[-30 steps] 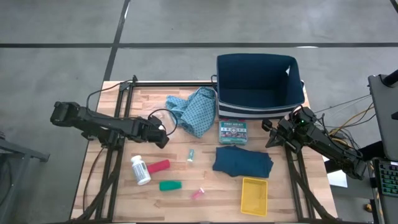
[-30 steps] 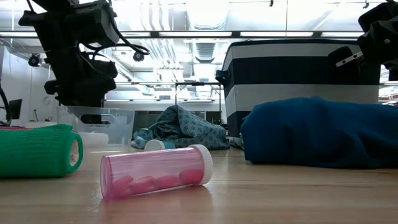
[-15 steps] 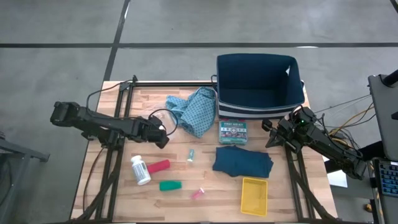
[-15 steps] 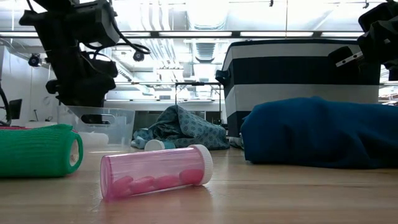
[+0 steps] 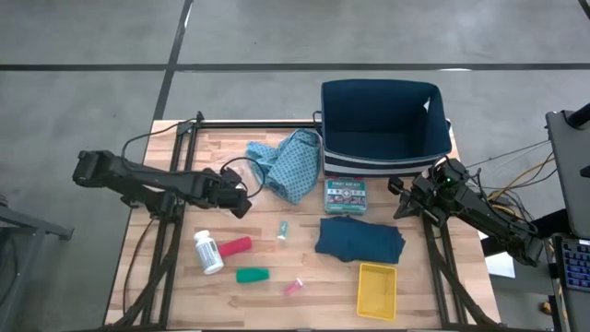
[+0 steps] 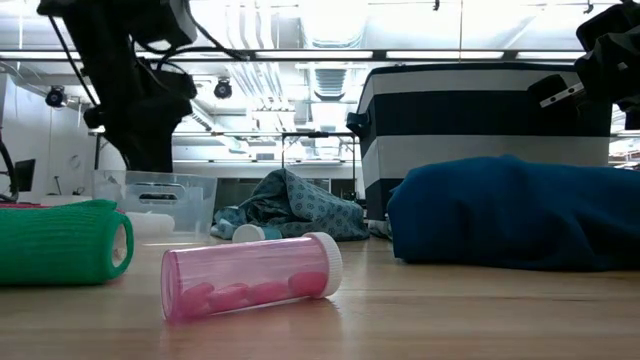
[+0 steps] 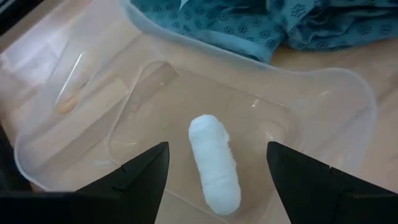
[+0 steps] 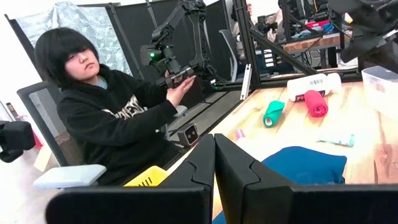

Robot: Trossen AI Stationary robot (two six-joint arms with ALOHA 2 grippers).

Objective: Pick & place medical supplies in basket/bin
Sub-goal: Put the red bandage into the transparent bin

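My left gripper (image 7: pixel 217 152) is open above a clear plastic bin (image 7: pixel 311 124) on the table's left half. A white roll (image 7: pixel 214 165) lies on the bin's floor, below and between the fingers, and they do not touch it. In the high view this gripper (image 5: pixel 238 201) is near the light-blue patterned cloth (image 5: pixel 288 163). A white pill bottle (image 5: pixel 207 251), a red cylinder (image 5: pixel 236 245), a green cylinder (image 5: pixel 252 275) and a pink vial (image 5: pixel 293 288) lie on the near left of the table. A dark teal folded cloth (image 5: pixel 359 237) lies at the centre right. My right gripper (image 5: pixel 401 198) waits shut beside the navy basket (image 5: pixel 383 124).
A boxed kit (image 5: pixel 346 195) lies before the basket, a yellow tray (image 5: pixel 377 288) sits at the near right, and a small tube (image 5: pixel 283 230) lies mid-table. A person (image 8: pixel 106 118) sits beyond the table's edge in the right wrist view.
My left gripper has risen from the clear bin, staying open. The white roll and the bin have kept their place.
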